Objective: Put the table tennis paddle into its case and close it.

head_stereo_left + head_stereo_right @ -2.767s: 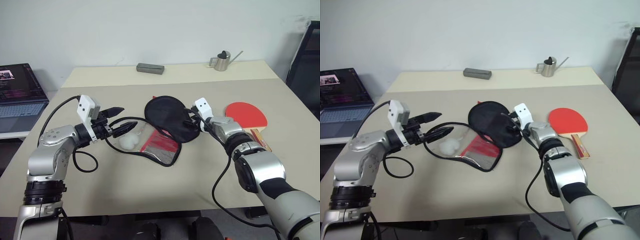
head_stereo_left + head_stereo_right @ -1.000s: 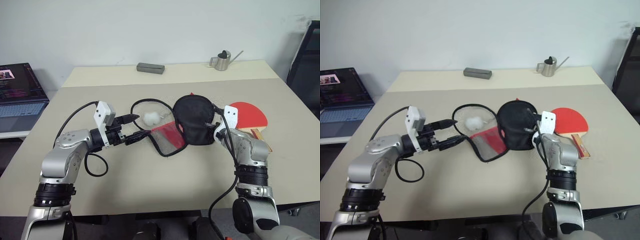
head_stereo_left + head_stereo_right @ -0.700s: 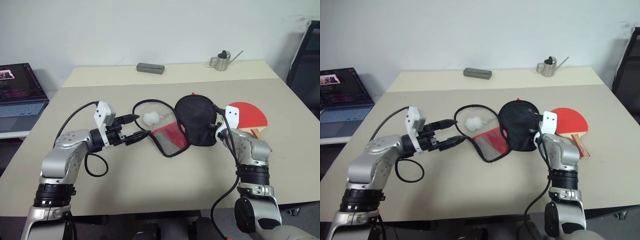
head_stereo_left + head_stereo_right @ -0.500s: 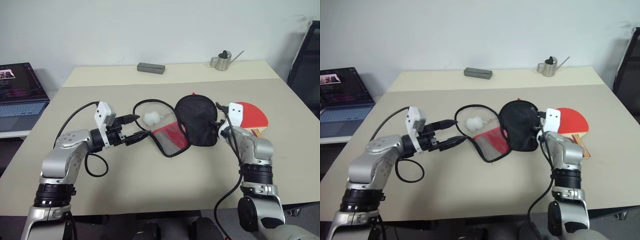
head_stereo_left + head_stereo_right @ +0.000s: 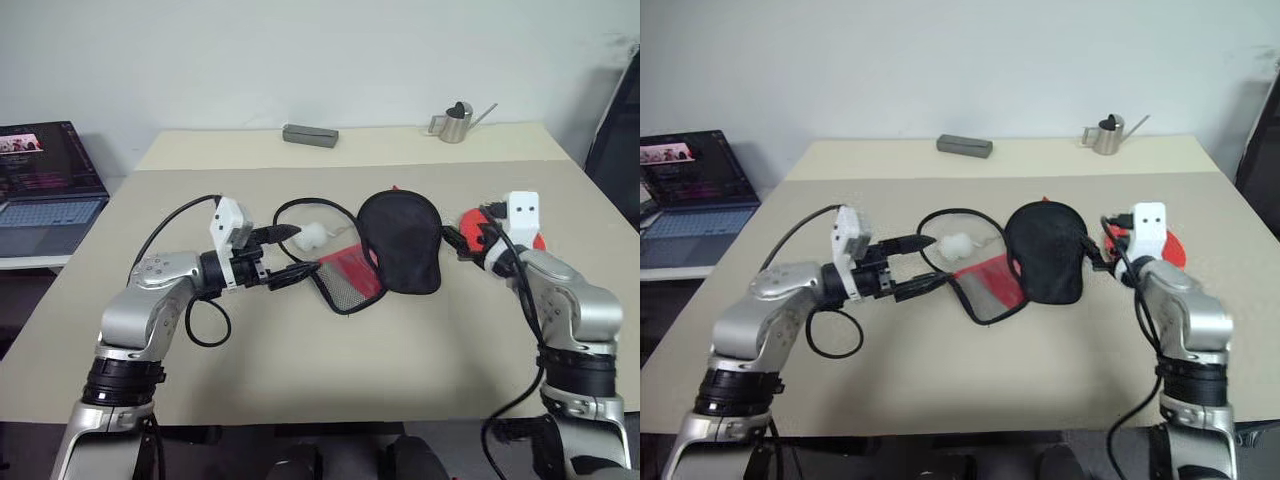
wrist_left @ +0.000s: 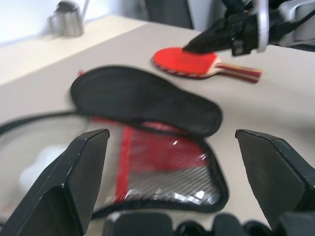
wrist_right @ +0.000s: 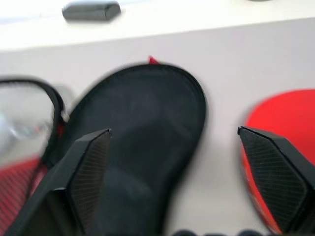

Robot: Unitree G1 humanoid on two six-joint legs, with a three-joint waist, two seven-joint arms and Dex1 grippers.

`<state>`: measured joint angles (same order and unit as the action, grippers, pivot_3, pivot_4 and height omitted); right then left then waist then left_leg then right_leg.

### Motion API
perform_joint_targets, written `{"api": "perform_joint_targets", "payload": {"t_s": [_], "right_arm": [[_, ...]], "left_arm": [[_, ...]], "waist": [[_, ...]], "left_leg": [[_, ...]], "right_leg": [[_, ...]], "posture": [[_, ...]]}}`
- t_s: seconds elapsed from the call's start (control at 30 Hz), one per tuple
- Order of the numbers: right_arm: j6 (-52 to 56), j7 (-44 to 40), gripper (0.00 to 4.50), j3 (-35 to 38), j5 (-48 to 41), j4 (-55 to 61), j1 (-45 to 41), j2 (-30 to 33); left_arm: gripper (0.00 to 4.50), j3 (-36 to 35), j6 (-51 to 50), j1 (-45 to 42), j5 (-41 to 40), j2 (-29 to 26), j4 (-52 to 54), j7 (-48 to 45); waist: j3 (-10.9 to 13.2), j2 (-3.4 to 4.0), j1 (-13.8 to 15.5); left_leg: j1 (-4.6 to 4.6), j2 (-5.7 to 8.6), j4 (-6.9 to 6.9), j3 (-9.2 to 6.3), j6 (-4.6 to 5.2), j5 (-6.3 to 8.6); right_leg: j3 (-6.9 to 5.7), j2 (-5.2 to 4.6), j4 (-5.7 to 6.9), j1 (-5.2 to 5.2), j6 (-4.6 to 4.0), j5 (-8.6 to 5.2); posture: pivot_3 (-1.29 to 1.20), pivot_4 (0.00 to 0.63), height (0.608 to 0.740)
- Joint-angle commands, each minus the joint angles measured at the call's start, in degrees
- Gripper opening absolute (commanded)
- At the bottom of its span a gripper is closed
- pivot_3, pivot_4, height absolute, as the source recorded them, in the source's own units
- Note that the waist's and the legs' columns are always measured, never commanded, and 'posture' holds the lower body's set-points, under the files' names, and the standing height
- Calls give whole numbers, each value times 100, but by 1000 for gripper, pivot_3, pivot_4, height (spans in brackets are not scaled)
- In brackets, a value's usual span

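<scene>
Hovering empty with fingers spread wide: right gripper [image 5: 1102,252], just above the table [image 5: 300,400], between the case [image 5: 403,243] and the table tennis paddle [image 6: 197,62]; nothing held. Left gripper [image 5: 296,252] likewise spread, level, pointing at the case's mesh-and-red half, not gripping; the case's black rim and the white balls in its clear part just beyond its tips.

Step judged: case unzipped and laid open, paddle not yet fetched. Task early; insertion and zipping both outstanding.

Next move, as a judgement: right gripper over to the paddle handle, pinch there, then blade-first into the opening. Likely needs the left gripper pinning or lifting one flap so the soft mouth does not collapse. Risk: flat handle hard to pinch off the table.

Case: soft, paddle-shaped, folded open; black half rounded and slightly domed, other half flat with red panel under black mesh. Centre of table. Paddle: red face up, striped wooden handle, flat on table, right of case, apart from it.
</scene>
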<state>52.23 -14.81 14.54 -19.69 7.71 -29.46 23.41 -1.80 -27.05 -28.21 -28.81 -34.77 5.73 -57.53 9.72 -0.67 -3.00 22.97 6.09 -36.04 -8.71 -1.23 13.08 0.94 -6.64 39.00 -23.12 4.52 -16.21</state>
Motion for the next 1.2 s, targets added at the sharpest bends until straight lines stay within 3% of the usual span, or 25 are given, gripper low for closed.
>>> {"api": "perform_joint_targets", "payload": {"t_s": [0.03,0.5,1.2], "right_arm": [[-204,-68,4486,334,-37,281,229,259],[-128,-20,4486,767,124,-433,781,938],[-534,-541,4486,208,487,-1506,757,1256]], "left_arm": [[4500,159,104,-233,111,33,343,63],[4500,748,272,-745,503,168,58,-132],[4500,683,416,-612,486,155,22,-323]], "waist": [[0,0,4],[2,-4,11],[8,-23,5]], "left_leg": [[0,-1,0,2,0,0],[-2,-5,-1,17,1,-1],[-8,-10,-6,22,1,-1]], "right_leg": [[1,0,0,0,0,0],[3,2,2,4,1,0],[3,2,-1,16,5,2]], "posture": [[0,150,740],[0,150,740],[0,150,740]]}}
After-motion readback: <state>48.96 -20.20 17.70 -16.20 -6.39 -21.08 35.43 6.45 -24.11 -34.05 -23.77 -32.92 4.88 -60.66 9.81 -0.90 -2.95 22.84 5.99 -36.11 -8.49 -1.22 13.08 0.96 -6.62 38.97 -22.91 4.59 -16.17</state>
